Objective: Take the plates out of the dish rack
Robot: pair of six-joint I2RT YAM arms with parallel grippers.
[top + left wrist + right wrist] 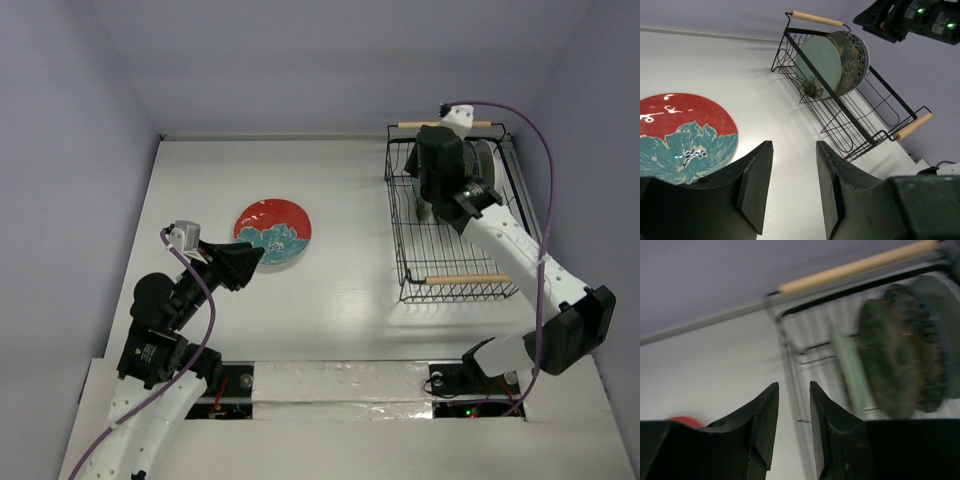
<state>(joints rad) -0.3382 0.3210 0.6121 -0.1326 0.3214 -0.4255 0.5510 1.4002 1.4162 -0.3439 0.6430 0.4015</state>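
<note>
A red plate (272,232) with a blue-white pattern lies flat on the table, also low at the left in the left wrist view (685,130). The black wire dish rack (455,262) stands at the right. Upright in its far end are a pale green plate (818,65), a grey-brown plate (849,59) and another behind them. My left gripper (794,146) is open just near-left of the red plate, holding nothing. My right gripper (793,387) hangs over the rack's far half, its jaws narrowly apart and empty; the green plate's edge (850,370) is just right of its fingers.
The rack has wooden rod handles at its far end (445,124) and near end (468,279). Purple-grey walls close in the table on three sides. Bare white tabletop (350,250) lies between the red plate and the rack.
</note>
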